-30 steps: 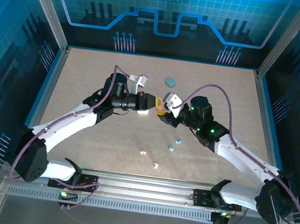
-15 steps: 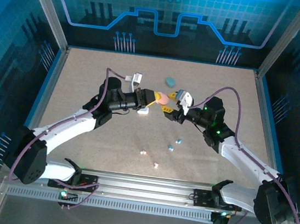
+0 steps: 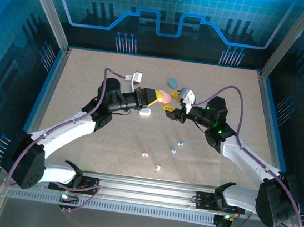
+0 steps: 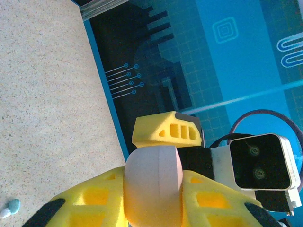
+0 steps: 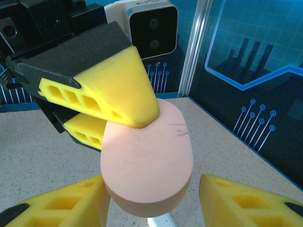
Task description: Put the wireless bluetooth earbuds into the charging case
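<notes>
A pale pink charging case [image 3: 165,97] hangs above the table's far middle, with my left gripper [image 3: 160,96] shut on it. In the left wrist view its yellow fingers [image 4: 85,203] press both sides of the case [image 4: 154,182]. My right gripper [image 3: 171,103] faces it from the right, open. In the right wrist view its gripper [image 5: 152,205] straddles the near end of the case [image 5: 147,161] with a gap on the right side. The earbuds lie loose on the table nearer me: two teal ones [image 3: 181,144] [image 3: 172,149] and two pale ones [image 3: 145,154] [image 3: 158,167].
A white case [image 3: 145,111] lies on the table just under the left gripper. A teal case [image 3: 172,82] sits further back. The table's blue rim [image 3: 52,86] and the enclosure posts close in both sides.
The two grippers, still close together, have both risen a little. The right jaws widened and released the pink case, which stays in the left gripper, now raised and further back.
</notes>
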Robot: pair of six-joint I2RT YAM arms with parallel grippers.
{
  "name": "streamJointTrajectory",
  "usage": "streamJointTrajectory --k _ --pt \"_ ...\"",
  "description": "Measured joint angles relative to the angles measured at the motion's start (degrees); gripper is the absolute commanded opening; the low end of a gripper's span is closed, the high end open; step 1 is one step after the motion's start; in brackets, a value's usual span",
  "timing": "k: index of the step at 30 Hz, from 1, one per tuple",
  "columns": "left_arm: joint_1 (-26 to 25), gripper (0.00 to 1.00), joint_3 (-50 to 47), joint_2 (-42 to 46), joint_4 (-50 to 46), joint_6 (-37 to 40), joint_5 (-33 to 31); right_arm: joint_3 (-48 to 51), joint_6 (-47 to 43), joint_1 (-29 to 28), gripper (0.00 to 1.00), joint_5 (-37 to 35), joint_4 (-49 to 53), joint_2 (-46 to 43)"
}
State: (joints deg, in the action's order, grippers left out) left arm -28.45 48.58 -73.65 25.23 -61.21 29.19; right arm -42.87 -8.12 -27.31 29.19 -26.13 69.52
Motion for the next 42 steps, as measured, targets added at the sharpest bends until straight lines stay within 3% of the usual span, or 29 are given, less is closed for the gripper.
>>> streamJointTrajectory --k 10,17,25,42 --pt "0.0 0.17 0.0 0.0 0.2 0.02 -0.46 0.0 1.31 0.0 0.53 0.0 -1.79 -0.02" --pt "0.0 0.18 0.0 0.0 0.22 0.02 -1.09 0.0 1.81 0.0 0.41 0.46 -1.79 -0.02" --pt "0.04 0.18 0.0 0.0 0.07 0.07 -1.14 0.0 2.73 0.02 0.52 0.42 -1.86 -0.02" --pt "0.11 0.2 0.0 0.0 -0.11 0.07 -1.33 -1.86 3.21 0.0 0.51 1.51 -1.66 1.01"
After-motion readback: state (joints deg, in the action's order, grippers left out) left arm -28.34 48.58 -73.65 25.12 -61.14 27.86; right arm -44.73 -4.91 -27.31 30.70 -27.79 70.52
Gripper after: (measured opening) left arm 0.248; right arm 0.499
